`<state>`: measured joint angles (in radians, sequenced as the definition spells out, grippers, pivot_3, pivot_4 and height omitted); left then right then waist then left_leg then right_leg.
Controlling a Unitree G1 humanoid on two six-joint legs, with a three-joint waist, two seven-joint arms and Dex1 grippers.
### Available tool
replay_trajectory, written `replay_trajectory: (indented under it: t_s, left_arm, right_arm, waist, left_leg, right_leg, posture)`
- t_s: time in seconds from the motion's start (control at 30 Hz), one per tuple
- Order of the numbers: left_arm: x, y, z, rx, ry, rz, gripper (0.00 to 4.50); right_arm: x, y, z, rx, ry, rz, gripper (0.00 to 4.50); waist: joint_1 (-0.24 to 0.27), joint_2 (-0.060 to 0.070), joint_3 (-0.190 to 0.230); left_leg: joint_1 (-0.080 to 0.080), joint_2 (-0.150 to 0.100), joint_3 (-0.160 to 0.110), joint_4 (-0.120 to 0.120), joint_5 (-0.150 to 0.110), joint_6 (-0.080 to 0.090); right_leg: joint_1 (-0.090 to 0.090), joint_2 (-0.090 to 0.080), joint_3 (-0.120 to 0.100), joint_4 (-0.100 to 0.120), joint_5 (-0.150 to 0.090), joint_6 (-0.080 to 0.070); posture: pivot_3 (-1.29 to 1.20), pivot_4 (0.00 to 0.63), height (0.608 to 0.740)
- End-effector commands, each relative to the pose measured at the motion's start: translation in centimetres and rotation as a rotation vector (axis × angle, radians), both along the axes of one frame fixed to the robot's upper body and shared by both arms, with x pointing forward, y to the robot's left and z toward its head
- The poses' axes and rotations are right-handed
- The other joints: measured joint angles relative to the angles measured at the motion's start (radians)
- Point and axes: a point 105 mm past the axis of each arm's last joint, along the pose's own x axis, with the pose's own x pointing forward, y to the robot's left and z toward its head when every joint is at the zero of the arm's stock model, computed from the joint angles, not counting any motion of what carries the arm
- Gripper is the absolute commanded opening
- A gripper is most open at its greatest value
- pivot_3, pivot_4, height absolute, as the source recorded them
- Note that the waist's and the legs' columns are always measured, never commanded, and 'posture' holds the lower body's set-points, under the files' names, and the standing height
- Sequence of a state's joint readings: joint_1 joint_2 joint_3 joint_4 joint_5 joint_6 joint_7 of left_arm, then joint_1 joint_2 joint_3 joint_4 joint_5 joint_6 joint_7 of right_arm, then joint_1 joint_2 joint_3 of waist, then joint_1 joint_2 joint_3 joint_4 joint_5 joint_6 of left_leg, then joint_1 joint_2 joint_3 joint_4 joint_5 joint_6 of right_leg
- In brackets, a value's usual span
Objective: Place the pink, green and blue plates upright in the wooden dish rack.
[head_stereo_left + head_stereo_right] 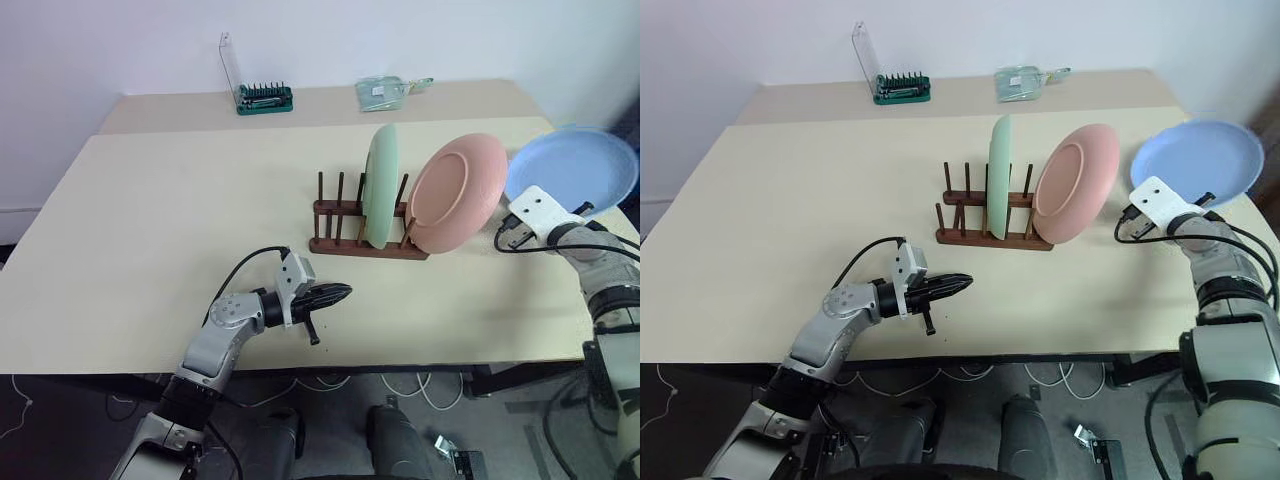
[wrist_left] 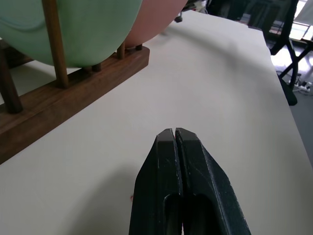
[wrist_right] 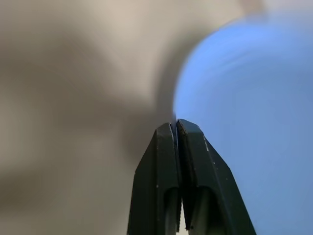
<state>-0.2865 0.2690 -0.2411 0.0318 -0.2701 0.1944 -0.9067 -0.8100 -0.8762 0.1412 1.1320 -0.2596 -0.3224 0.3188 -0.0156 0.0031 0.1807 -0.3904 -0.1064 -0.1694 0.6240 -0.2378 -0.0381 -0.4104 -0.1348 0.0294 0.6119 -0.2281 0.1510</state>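
My left pincer (image 1: 340, 293) sits low and left of centre in the head view, pointing toward the right of the frame, its two black fingers pressed together on nothing. It hovers over the bare cream table (image 1: 170, 230), a little in front of the wooden dish rack (image 1: 345, 225), which stands at the middle of the frame. The green plate (image 1: 382, 185) stands upright between the rack's pegs. The pink plate (image 1: 458, 192) leans tilted at the rack's right end. My right pincer (image 3: 176, 128) is at the right edge of the head view; in its wrist view its fingers are shut on nothing beside the rim of the blue plate (image 1: 575, 168), which is tilted up in the upper right. A green tool holder (image 1: 265, 98) stands at the table's far edge, top centre
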Motion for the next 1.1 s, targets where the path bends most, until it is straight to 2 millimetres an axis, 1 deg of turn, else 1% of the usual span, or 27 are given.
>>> replay_trajectory:
  t_s: [0.03, 0.07, 0.13, 0.2, 0.27, 0.3, 0.37, 0.4, 0.43, 0.53, 0.57, 0.63, 0.7, 0.77, 0.8, 0.87, 0.97, 1.1]
  left_arm:
    - [-0.2, -0.1, 1.0, -0.025, -0.027, -0.010, 0.00]
    - [-0.3, -0.1, 1.0, -0.026, -0.024, -0.013, 0.00]
    - [-0.3, -0.2, 1.0, -0.027, -0.019, -0.017, 0.00]
    - [-0.3, -0.3, 0.9, -0.028, -0.015, -0.024, 0.00]
    - [-0.4, -0.5, 0.9, -0.030, -0.014, -0.032, 0.00]
    - [-0.4, -0.7, 0.9, -0.031, -0.013, -0.042, 0.00]
    - [-0.3, -1.0, 1.0, -0.034, -0.015, -0.060, 0.00]
    - [-0.3, -1.1, 1.0, -0.034, -0.017, -0.065, 0.00]
    - [-0.3, -1.2, 1.0, -0.034, -0.017, -0.070, 0.00]
    - [-0.3, -1.4, 1.0, -0.037, -0.015, -0.078, 0.00]
    - [-0.3, -1.4, 1.0, -0.037, -0.014, -0.079, 0.00]
    - [-0.3, -1.5, 1.0, -0.039, -0.014, -0.078, 0.00]
    - [-0.3, -1.5, 1.0, -0.040, -0.014, -0.077, 0.00]
    - [-0.3, -1.5, 1.0, -0.040, -0.014, -0.075, 0.00]
    - [-0.3, -1.4, 1.0, -0.040, -0.015, -0.074, 0.00]
    - [-0.2, -1.4, 1.0, -0.041, -0.013, -0.066, 0.00]
    - [-0.1, -1.2, 0.9, -0.040, -0.017, -0.052, 0.00]
    - [-0.1, -0.9, 0.9, -0.040, -0.016, -0.039, 0.00]
  right_arm:
    - [-1.0, -0.2, 6.7, -0.036, -0.249, 0.037, 0.02]
    - [-1.7, 0.0, 8.4, -0.044, -0.313, 0.050, 0.02]
    - [-3.0, 0.6, 10.7, -0.052, -0.387, 0.065, 0.02]
    - [-3.9, 1.1, 11.9, 0.012, -0.426, 0.073, 0.02]
    - [-4.6, 1.3, 11.9, 0.072, -0.409, 0.072, 0.02]
    - [-4.9, 1.7, 11.6, 0.087, -0.389, 0.095, 0.02]
    - [-5.6, 1.7, 11.0, 0.140, -0.351, 0.095, 0.02]
    - [-5.8, 1.4, 10.7, 0.138, -0.337, 0.085, 0.02]
    - [-6.0, 1.1, 10.4, 0.172, -0.318, 0.071, 0.02]
    - [-5.7, 0.2, 8.5, 0.211, -0.234, 0.028, 0.76]
    - [-5.5, 0.1, 7.9, 0.215, -0.210, 0.016, 1.13]
    - [-4.9, -0.2, 6.5, 0.245, -0.162, -0.004, 2.12]
    - [-4.2, -0.6, 4.9, 0.227, -0.110, -0.033, 3.08]
    - [-3.7, -0.8, 4.1, 0.212, -0.086, -0.043, 4.11]
    - [-3.5, -0.8, 3.9, 0.214, -0.082, -0.044, 4.47]
    - [-2.7, -1.0, 2.6, 0.174, -0.044, -0.054, 4.47]
    - [-1.7, -1.6, 0.7, 0.172, 0.019, -0.088, 4.47]
    - [-0.9, -2.1, -0.3, 0.162, 0.073, -0.135, 4.47]
  waist:
    - [0.001, 0.000, 0.000]
    - [0.002, 0.000, 0.000]
    - [0.001, 0.000, 0.000]
    - [-0.003, 0.000, 0.000]
    - [-0.001, 0.000, 0.000]
    - [0.001, 0.000, 0.000]
    - [0.004, 0.000, 0.000]
    - [0.006, 0.000, 0.000]
    - [0.007, 0.000, 0.000]
    - [0.004, 0.000, 0.000]
    - [0.002, 0.000, 0.000]
    - [0.000, 0.000, 0.000]
    - [-0.003, 0.000, 0.000]
    - [0.000, 0.000, 0.000]
    - [0.001, 0.000, 0.000]
    - [0.000, 0.000, 0.000]
    - [-0.001, 0.000, 0.000]
    - [-0.002, 0.000, 0.000]
  left_leg:
    - [0.000, 0.000, 0.000, 0.000, 0.000, 0.000]
    - [0.000, 0.000, 0.000, 0.000, 0.000, 0.000]
    - [0.000, 0.000, 0.000, -0.001, 0.000, 0.000]
    - [0.000, 0.000, 0.000, 0.000, 0.000, 0.000]
    - [0.000, 0.001, 0.001, 0.000, 0.000, 0.000]
    - [0.001, 0.001, 0.000, 0.001, 0.000, 0.000]
    - [0.000, 0.001, 0.000, 0.002, 0.000, 0.000]
    - [0.000, 0.001, 0.000, 0.003, 0.000, 0.001]
    - [0.000, 0.000, 0.000, 0.003, 0.000, 0.001]
    - [0.000, 0.000, 0.000, 0.003, 0.000, 0.001]
    - [0.000, 0.000, 0.000, 0.003, 0.000, 0.001]
    - [0.000, 0.001, 0.001, 0.003, 0.000, 0.001]
    - [0.000, 0.001, 0.001, 0.003, 0.000, 0.001]
    - [0.001, 0.001, 0.001, 0.003, 0.000, 0.001]
    - [0.001, 0.001, 0.001, 0.003, 0.000, 0.001]
    - [0.000, 0.001, 0.001, 0.003, 0.000, 0.001]
    - [0.000, 0.001, 0.002, 0.003, 0.000, 0.001]
    - [0.000, 0.001, 0.001, 0.003, 0.000, 0.000]
  right_leg:
    - [0.000, 0.000, 0.000, 0.000, 0.000, 0.000]
    - [0.000, 0.000, 0.000, 0.000, 0.000, 0.000]
    - [0.000, 0.000, 0.000, 0.000, 0.000, 0.000]
    - [0.000, 0.000, 0.000, 0.000, 0.000, 0.000]
    - [0.000, 0.000, 0.000, 0.000, 0.000, 0.000]
    - [0.001, 0.001, 0.000, 0.000, 0.000, 0.000]
    - [0.002, 0.001, 0.000, 0.000, 0.000, 0.000]
    - [0.002, 0.000, 0.000, 0.000, 0.000, 0.000]
    - [0.002, 0.000, 0.000, 0.000, 0.000, 0.000]
    - [0.002, 0.000, 0.000, 0.000, 0.000, 0.000]
    - [0.002, 0.000, 0.000, 0.000, 0.000, 0.000]
    - [0.001, 0.000, 0.000, 0.000, 0.000, 0.000]
    - [0.001, 0.000, 0.000, 0.000, 0.000, 0.000]
    - [0.001, 0.000, 0.000, 0.000, 0.000, 0.000]
    - [0.001, 0.000, 0.000, 0.000, 0.000, 0.000]
    - [0.001, 0.000, 0.000, 0.000, 0.000, 0.000]
    - [0.001, 0.000, 0.000, 0.000, 0.000, 0.000]
    - [0.001, 0.000, 0.000, 0.000, 0.000, 0.000]
  posture:
    - [0.00, 0.150, 0.740]
    - [0.00, 0.150, 0.740]
    - [0.00, 0.150, 0.740]
    - [0.00, 0.150, 0.740]
    - [0.00, 0.150, 0.740]
    - [0.00, 0.150, 0.740]
    - [0.00, 0.150, 0.740]
    - [0.00, 0.150, 0.740]
    - [0.00, 0.150, 0.740]
    - [0.00, 0.150, 0.740]
    - [0.00, 0.150, 0.740]
    - [0.00, 0.150, 0.740]
    - [0.00, 0.150, 0.740]
    - [0.00, 0.150, 0.740]
    - [0.00, 0.150, 0.740]
    - [0.00, 0.150, 0.740]
    - [0.00, 0.150, 0.740]
    - [0.00, 0.150, 0.740]
